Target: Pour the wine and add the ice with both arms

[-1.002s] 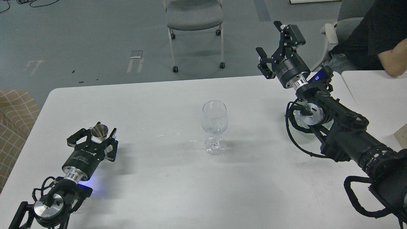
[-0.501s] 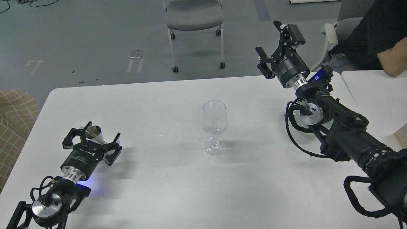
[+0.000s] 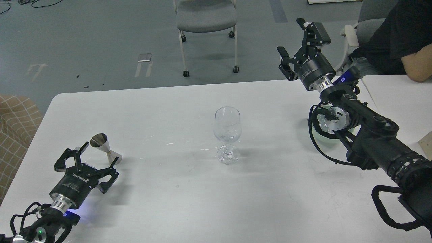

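Observation:
A clear wine glass (image 3: 227, 125) stands upright at the middle of the white table (image 3: 175, 195). Faint clear glints show low in its bowl; I cannot tell whether they are ice. A small steel jigger (image 3: 103, 145) stands on the table at the left. My left gripper (image 3: 91, 156) is open and empty, low over the table just on the near side of the jigger, apart from it. My right gripper (image 3: 292, 37) is open and empty, raised above the table's far right corner, well away from the glass.
A pale green container rim (image 3: 318, 134) shows under my right arm. A person's arm (image 3: 416, 65) rests on a second white table (image 3: 398, 101) at the right. A grey wheeled chair (image 3: 206, 17) stands beyond the table. A checked seat (image 3: 17, 125) is at the left.
My left gripper opened, let go of the jigger and drew back toward me; the jigger stays standing. My right gripper shifted slightly to the right and up.

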Robot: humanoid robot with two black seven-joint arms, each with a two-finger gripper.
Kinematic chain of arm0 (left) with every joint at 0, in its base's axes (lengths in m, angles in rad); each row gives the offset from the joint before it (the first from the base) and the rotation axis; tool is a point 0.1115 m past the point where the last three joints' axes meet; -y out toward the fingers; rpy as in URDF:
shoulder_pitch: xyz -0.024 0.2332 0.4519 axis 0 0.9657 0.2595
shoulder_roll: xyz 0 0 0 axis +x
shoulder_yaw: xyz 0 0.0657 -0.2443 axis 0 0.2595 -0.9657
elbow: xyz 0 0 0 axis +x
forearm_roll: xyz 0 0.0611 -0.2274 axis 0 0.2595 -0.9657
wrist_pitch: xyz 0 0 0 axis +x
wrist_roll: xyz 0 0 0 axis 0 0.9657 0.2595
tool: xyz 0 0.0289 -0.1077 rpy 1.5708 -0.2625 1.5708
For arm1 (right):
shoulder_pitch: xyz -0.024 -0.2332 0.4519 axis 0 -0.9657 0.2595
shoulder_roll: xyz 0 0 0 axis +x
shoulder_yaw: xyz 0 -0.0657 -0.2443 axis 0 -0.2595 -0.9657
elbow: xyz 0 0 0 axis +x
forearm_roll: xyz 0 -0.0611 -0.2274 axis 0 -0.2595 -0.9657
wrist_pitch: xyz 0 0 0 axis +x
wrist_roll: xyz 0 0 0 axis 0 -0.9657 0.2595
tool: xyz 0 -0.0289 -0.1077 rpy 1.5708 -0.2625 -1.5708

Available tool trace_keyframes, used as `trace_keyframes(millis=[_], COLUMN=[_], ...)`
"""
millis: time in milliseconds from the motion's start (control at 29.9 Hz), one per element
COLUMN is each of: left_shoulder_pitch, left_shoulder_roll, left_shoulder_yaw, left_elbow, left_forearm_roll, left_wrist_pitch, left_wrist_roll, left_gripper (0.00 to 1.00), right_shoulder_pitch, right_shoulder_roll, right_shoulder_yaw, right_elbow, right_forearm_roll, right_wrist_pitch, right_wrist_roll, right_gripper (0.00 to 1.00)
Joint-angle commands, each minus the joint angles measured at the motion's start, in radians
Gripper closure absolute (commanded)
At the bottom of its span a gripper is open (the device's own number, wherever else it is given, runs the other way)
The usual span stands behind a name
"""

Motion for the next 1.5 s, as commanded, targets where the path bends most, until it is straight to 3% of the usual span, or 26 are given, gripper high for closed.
trace_keyframes(millis=[0, 134, 301, 501, 702, 802, 869, 1136, 1303, 1470], left_shoulder_pitch=[0.021, 0.042, 0.018, -0.127, -0.332, -0.422, -0.452, -0.552, -0.630, -0.647], left_shoulder_roll=[0.031, 0.069, 0.140, 0.248, 0.330, 0.330, 0.324, 0.290, 0.279, 0.267], left_shoulder_yaw=[-0.014, -0.049, -0.104, -0.123, -0.116, -0.109, -0.100, -0.008, 0.057, 0.085], left_elbow=[-0.002, 0.011, 0.139, 0.190, 0.254, 0.258, 0.255, 0.238, 0.242, 0.241], left_forearm_roll=[-0.009, -0.012, -0.006, 0.017, 0.136, 0.307, 0.409, 0.477, 0.480, 0.480], left_wrist_pitch=[-0.003, -0.003, -0.003, -0.003, -0.003, -0.003, -0.003, -0.003, -0.003, -0.003], left_wrist_roll=[0.010, 0.020, 0.001, -0.063, -0.201, -0.317, -0.356, -0.373, -0.375, -0.381], left_gripper=[0.02, 0.02, 0.02, 0.02, 0.02, 0.02, 0.02, 0.02, 0.02, 0.02], right_shoulder_pitch=[-0.012, -0.037, -0.057, -0.057, -0.061, -0.066, -0.069, -0.083, -0.147, -0.224], right_shoulder_roll=[-0.063, -0.138, -0.227, -0.316, -0.383, -0.420, -0.448, -0.641, -0.729, -0.741], right_shoulder_yaw=[-0.011, -0.026, -0.059, -0.135, -0.140, -0.149, -0.174, -0.310, -0.347, -0.349], right_elbow=[0.054, 0.108, 0.174, 0.240, 0.297, 0.330, 0.360, 0.524, 0.535, 0.495], right_forearm_roll=[0.000, 0.000, -0.001, -0.040, -0.204, -0.312, -0.385, -0.789, -1.087, -1.317], right_wrist_pitch=[0.000, 0.000, 0.000, -0.009, -0.025, -0.071, -0.109, -0.356, -0.506, -0.591], right_wrist_roll=[0.000, -0.001, -0.001, -0.001, -0.001, -0.001, -0.001, 0.000, 0.000, 0.000], right_gripper=[0.00, 0.00, 0.00, 0.00, 0.00, 0.00, 0.00, 0.00, 0.00, 0.00])
